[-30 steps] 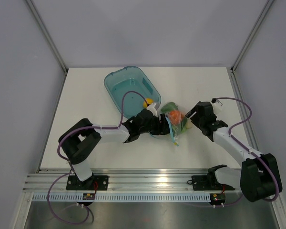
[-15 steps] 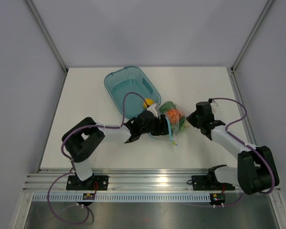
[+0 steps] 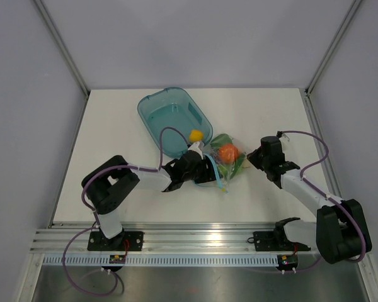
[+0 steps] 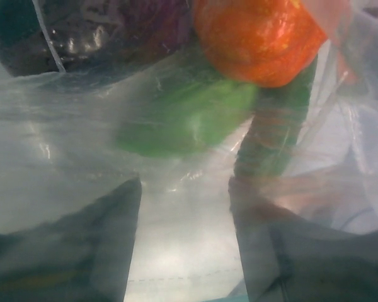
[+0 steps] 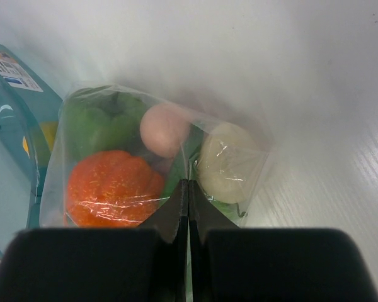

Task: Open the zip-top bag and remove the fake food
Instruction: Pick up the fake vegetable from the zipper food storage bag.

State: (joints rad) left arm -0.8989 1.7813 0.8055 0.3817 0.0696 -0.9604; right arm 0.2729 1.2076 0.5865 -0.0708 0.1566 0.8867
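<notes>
The zip-top bag (image 3: 232,162) lies on the table between my two grippers, its blue zip strip (image 3: 222,178) toward the left arm. The fake food inside shows as an orange-red piece (image 5: 113,189), a green pepper (image 5: 97,126), a pinkish piece (image 5: 166,129) and a whitish piece (image 5: 223,165). My right gripper (image 5: 189,182) is shut on a fold of the bag's film at its far end. My left gripper (image 4: 184,185) stands open at the zip end. Its fingers (image 4: 82,251) show blurred behind the film, facing the orange piece (image 4: 258,38), a green piece (image 4: 189,119) and a purple eggplant (image 4: 101,31).
A rigid teal tub (image 3: 170,116) lies just behind and left of the bag, with a yellow lemon (image 3: 194,134) at its near edge. The tub's wall (image 5: 6,132) is close on the left in the right wrist view. White table (image 3: 113,145) spreads to both sides.
My right gripper has closed on the bag's film. The left gripper's jaws have narrowed a little and drawn back toward its base, and the bag's contents shifted.
</notes>
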